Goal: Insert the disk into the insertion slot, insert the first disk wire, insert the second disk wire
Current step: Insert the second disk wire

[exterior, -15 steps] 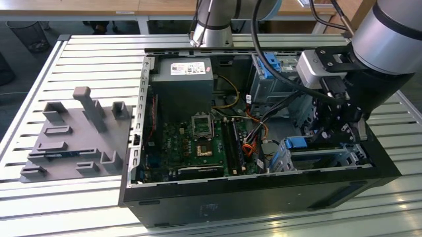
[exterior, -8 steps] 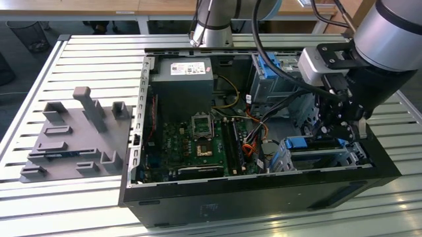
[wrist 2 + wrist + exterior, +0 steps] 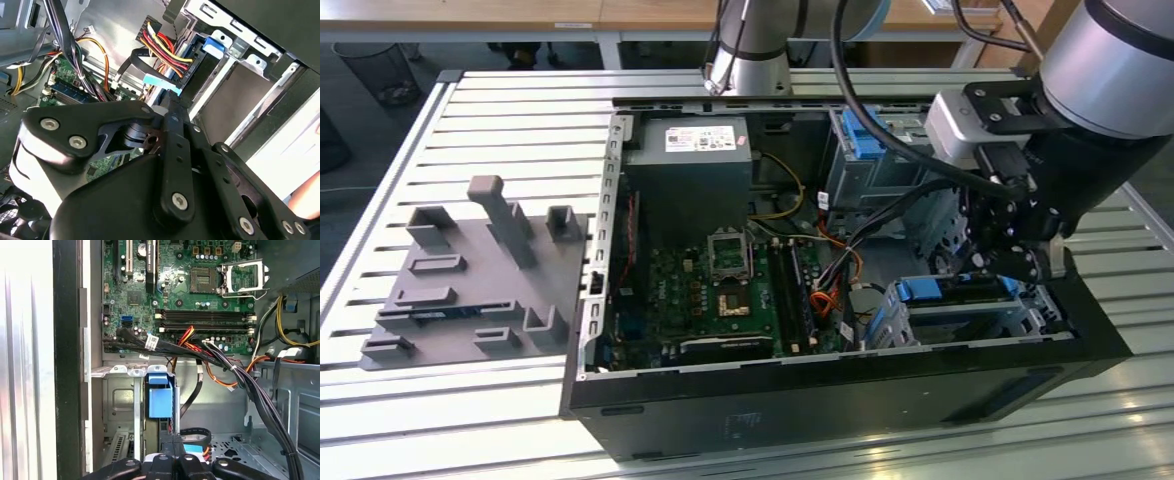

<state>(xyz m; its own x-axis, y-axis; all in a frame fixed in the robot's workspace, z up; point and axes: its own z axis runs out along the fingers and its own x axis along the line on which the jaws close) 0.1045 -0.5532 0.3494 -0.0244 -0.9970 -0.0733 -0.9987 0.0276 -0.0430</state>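
Blue-framed disk (image 3: 160, 402) seated in insertion slot (image 3: 961, 320), exterior view adding grey fixture block (image 3: 467, 290), end effector (image 3: 167, 107) closed, unclear whether gripping anything

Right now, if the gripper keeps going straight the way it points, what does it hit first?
Probably the black connector with red and yellow wires, at the end of the disk in the insertion slot. The gripper points at it; depth is unclear.

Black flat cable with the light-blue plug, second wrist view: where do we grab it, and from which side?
Probably the light-blue plug, not the black flat cable. The plug looks rigid and flat-sided, while the cable loops limply and would flex. Pinch across the plug's broad faces, coming in from its cable end, so the mating end stays free.
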